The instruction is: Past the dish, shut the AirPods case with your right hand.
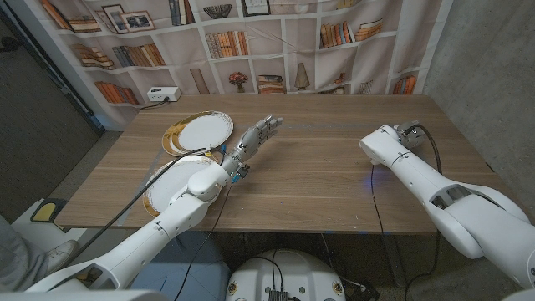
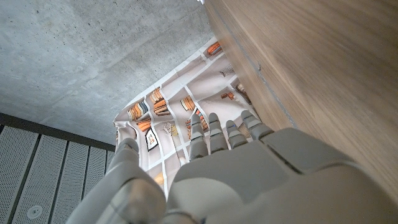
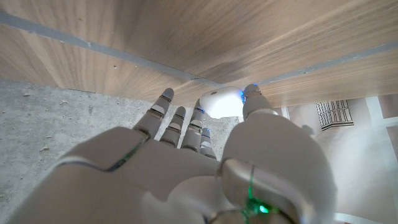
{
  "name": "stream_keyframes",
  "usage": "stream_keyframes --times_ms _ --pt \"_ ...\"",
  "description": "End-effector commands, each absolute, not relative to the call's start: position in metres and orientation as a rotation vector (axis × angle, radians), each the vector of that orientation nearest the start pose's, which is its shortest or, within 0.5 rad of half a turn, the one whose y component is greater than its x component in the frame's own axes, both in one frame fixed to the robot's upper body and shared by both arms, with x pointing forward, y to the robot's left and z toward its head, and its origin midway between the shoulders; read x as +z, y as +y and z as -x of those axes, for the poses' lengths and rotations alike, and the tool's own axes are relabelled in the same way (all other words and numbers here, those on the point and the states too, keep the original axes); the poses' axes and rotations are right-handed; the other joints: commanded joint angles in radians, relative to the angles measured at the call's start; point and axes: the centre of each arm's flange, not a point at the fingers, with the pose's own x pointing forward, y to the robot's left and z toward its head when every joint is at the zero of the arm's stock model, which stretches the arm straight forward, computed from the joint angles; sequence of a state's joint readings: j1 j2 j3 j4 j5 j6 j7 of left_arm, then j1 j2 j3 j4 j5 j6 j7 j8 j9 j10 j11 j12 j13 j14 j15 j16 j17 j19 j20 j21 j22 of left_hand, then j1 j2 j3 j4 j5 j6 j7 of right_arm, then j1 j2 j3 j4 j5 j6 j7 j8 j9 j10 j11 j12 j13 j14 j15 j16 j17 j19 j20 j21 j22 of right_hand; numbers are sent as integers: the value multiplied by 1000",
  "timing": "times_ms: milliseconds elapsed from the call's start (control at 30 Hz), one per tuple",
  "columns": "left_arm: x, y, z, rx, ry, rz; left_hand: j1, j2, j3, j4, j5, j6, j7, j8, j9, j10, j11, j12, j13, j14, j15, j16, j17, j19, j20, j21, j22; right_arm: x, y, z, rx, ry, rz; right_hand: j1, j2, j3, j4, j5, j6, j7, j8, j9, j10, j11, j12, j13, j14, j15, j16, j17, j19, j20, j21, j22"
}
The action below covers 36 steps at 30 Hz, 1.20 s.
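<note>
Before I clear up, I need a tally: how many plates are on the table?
2: one plate at the far left, another nearer, partly hidden under the left arm. More could be hidden.

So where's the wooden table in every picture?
Head view: the wooden table fills the middle, under both arms.
Left wrist view: it is the slanted wood beside the left hand.
Right wrist view: it is the wood past the fingertips of the right hand.
Shared landmark: the bookshelf backdrop behind the table's far edge.
</note>
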<state>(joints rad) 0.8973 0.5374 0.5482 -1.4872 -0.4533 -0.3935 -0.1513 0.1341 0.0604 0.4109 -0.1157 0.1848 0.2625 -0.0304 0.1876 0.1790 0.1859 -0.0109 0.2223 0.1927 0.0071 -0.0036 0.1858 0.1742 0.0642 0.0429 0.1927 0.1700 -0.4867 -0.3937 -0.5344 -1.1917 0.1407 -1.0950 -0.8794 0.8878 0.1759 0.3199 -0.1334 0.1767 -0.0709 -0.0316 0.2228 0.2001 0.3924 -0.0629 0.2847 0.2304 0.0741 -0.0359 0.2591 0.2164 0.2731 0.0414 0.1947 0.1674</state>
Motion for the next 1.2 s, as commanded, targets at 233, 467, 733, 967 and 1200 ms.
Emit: stream_keyframes --times_ms 233,467,733,967,1200 --pt "-52 164 -598 -583 -728 -208 -7 6 2 -2 0 5 2 5 3 15 2 5 6 11 -11 -1 3 2 -1 1 4 -5 -343 -651 -934 160 719 -4 -10 1 3 1 19 4 5 -1 82 -63 5 3 20 -43 6 -1 26 28 3 1" --pt "-52 167 -599 -581 -732 -203 -7 6 3 -2 0 10 5 6 3 17 4 5 6 15 -24 0 3 9 -13 3 4 -5 -333 -646 -928 117 730 -5 -10 -1 4 1 33 10 7 -1 93 -61 7 3 24 -31 7 -1 29 54 2 1" --pt "-49 168 -600 -587 -743 -201 -7 6 3 -3 0 10 6 5 3 18 3 5 6 16 -25 0 3 9 -13 2 4 -5 -326 -640 -920 85 739 -6 -14 -4 4 1 43 16 7 -2 108 -60 12 5 32 -37 9 -3 30 62 0 1" --pt "-44 167 -594 -600 -746 -195 -7 6 3 -3 0 10 6 5 3 18 3 4 6 15 -24 -1 2 7 -12 2 4 -4 -321 -630 -903 54 739 -9 -16 -7 5 1 49 19 7 -2 113 -60 12 5 33 -36 9 -3 28 65 -2 1" --pt "-39 170 -585 -588 -765 -213 -8 6 3 -3 0 8 9 4 3 18 4 4 6 12 -20 -2 2 6 -11 1 4 -1 -317 -619 -894 28 731 -12 -18 -10 5 1 51 21 5 -2 115 -59 11 5 34 -33 9 -4 25 67 -4 1"
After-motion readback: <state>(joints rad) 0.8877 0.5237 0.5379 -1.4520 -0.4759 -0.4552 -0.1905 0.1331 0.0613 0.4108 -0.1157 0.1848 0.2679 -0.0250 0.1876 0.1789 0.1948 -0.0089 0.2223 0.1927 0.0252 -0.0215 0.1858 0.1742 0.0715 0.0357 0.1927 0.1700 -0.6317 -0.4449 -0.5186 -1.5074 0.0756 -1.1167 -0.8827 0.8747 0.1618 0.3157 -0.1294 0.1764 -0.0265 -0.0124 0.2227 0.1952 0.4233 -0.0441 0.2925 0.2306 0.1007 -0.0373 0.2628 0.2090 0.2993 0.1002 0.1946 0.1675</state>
